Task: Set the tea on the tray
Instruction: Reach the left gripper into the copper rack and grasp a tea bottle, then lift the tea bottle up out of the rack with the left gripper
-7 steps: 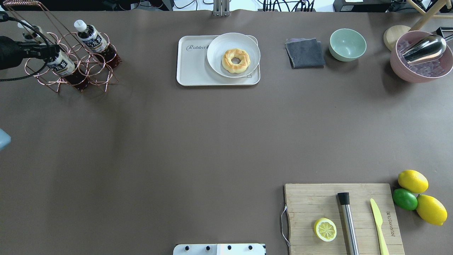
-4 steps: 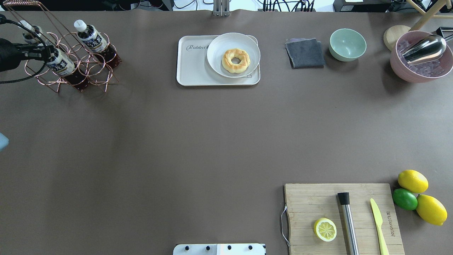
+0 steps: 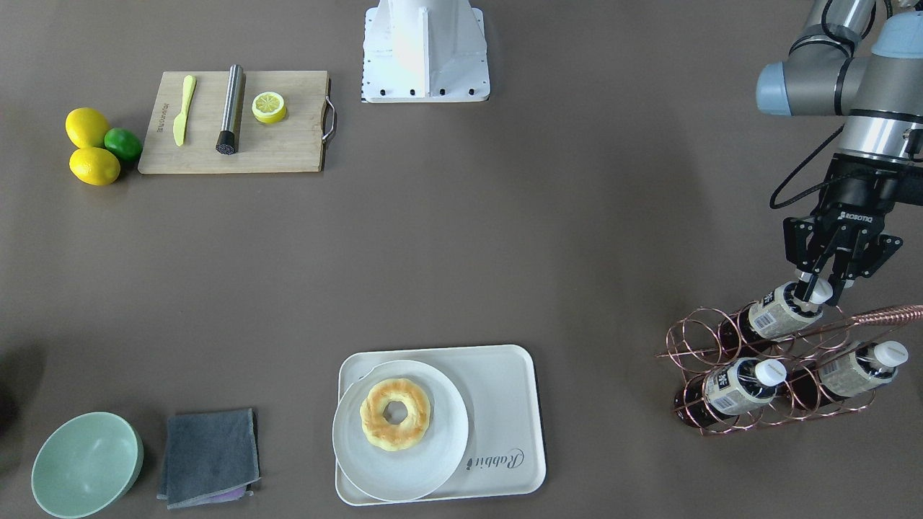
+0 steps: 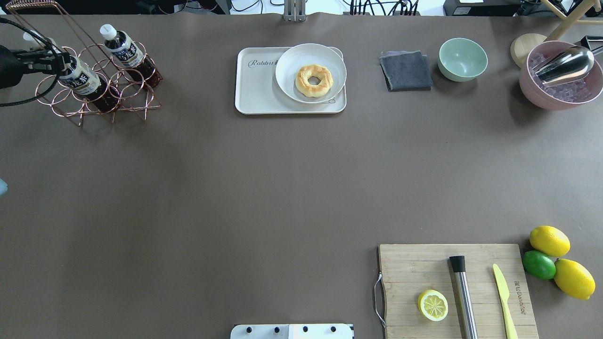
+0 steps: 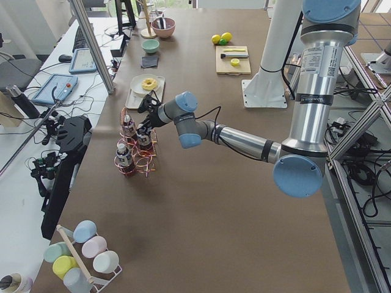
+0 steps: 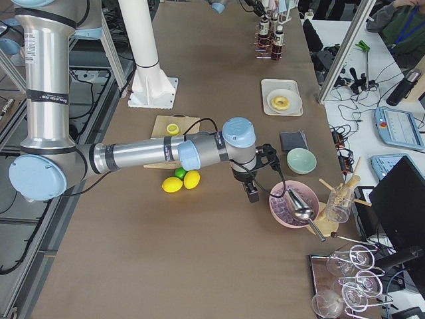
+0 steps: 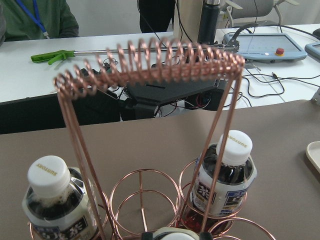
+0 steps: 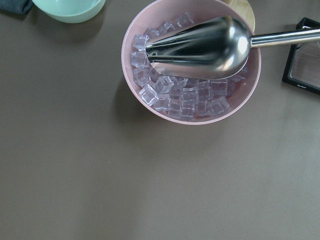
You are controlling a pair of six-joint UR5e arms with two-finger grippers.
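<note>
Spreading widest, the brown table [image 4: 235,188] carries the cream tray [image 4: 256,89] at 12 o'clock in the overhead view; a round white plate [image 4: 292,59] with a doughnut [image 4: 313,80] fills the tray's 3 o'clock half; the copper wire rack [image 7: 150,67] stands at 10 o'clock, well apart from the tray; the tea bottle [image 3: 775,317] leans in the rack, its white cap pinched between the narrowed fingers of the left gripper [image 3: 818,287]; the right gripper [image 6: 251,191] hangs near the pink ice bowl [image 4: 530,92] at 2 o'clock, its claw wide open.
</note>
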